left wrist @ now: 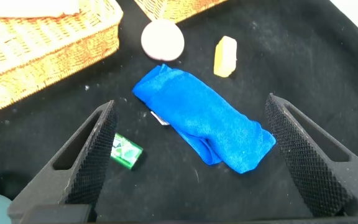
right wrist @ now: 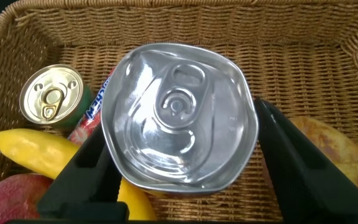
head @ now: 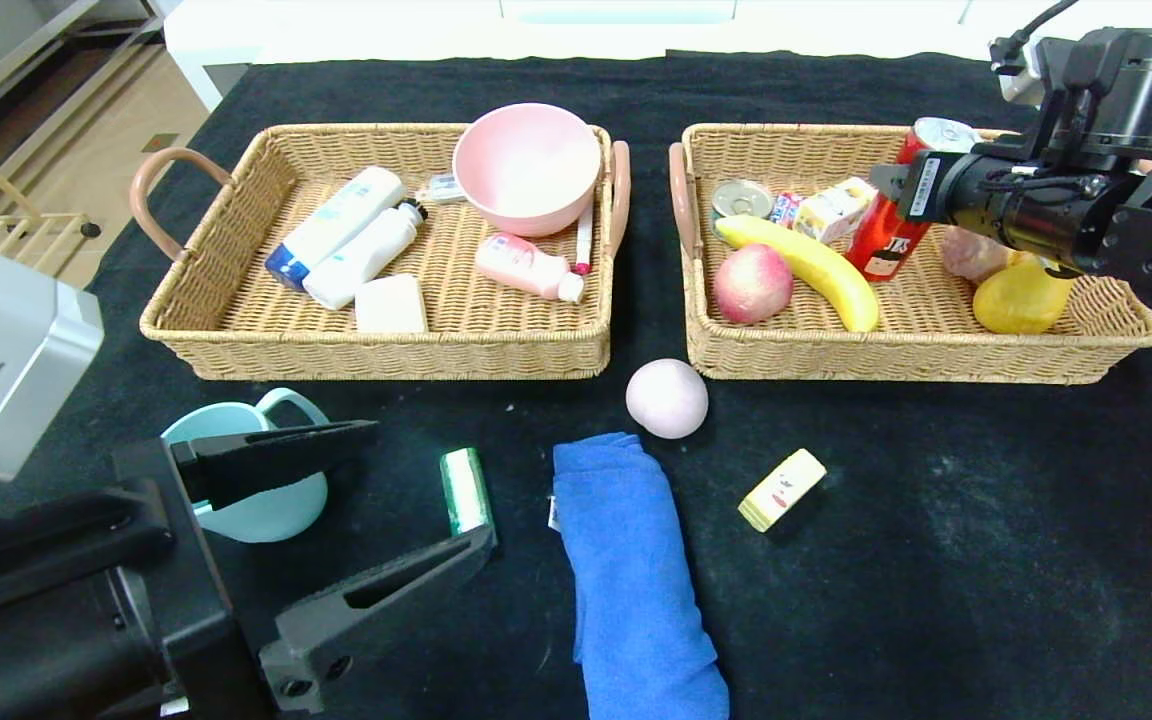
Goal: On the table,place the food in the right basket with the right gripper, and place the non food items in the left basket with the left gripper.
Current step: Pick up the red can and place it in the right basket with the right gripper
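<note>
My right gripper (head: 901,190) is opening around a red drink can (head: 884,238) that is tilted in the right basket (head: 896,362). In the right wrist view the can's silver top (right wrist: 179,115) fills the space between the right gripper's (right wrist: 182,134) fingers. My left gripper (head: 433,485) is open and empty above the table's front left. In the left wrist view the left gripper (left wrist: 190,106) frames a rolled blue towel (left wrist: 204,118) and a green pack (left wrist: 126,151). A pale pink ball (head: 667,398) and a small yellow box (head: 782,489) lie on the black cloth.
The right basket holds a banana (head: 816,270), a peach (head: 752,283), a tin (head: 742,198) and other food. The left basket (head: 376,355) holds a pink bowl (head: 526,165), bottles and soap. A light blue cup (head: 276,505) stands by the left gripper. The towel (head: 626,570) lies at front centre.
</note>
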### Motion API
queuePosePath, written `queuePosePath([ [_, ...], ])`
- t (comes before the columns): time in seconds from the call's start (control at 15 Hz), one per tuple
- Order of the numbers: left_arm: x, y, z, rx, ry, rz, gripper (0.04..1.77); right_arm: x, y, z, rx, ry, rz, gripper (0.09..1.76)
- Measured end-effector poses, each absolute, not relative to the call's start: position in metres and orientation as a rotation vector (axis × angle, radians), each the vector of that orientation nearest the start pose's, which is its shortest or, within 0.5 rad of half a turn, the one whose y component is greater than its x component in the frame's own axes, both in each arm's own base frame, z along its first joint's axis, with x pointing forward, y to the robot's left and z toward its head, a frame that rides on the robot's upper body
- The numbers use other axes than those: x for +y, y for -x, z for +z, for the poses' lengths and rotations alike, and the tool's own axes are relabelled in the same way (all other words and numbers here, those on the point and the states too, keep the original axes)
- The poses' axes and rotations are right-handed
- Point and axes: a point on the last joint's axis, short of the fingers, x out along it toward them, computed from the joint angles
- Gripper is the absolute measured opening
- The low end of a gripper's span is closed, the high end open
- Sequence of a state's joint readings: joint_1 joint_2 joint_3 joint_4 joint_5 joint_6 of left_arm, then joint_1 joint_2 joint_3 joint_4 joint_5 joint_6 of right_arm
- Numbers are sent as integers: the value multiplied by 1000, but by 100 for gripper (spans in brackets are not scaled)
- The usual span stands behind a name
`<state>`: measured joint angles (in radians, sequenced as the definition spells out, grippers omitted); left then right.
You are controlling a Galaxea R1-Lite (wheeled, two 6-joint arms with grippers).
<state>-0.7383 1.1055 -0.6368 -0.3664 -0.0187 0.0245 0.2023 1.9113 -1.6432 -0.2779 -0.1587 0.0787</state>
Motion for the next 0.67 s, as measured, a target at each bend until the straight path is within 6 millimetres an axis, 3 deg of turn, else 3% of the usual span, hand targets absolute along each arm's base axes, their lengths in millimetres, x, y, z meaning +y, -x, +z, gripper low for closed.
queuePosePath([
  [0.33, -105, -115, 248, 78, -59, -754, 172, 75, -363, 313, 11, -76, 55, 154],
  [0.67, -103, -114, 249, 69, -64, -748, 172, 70, -315, 314, 68, -64, 67, 162],
])
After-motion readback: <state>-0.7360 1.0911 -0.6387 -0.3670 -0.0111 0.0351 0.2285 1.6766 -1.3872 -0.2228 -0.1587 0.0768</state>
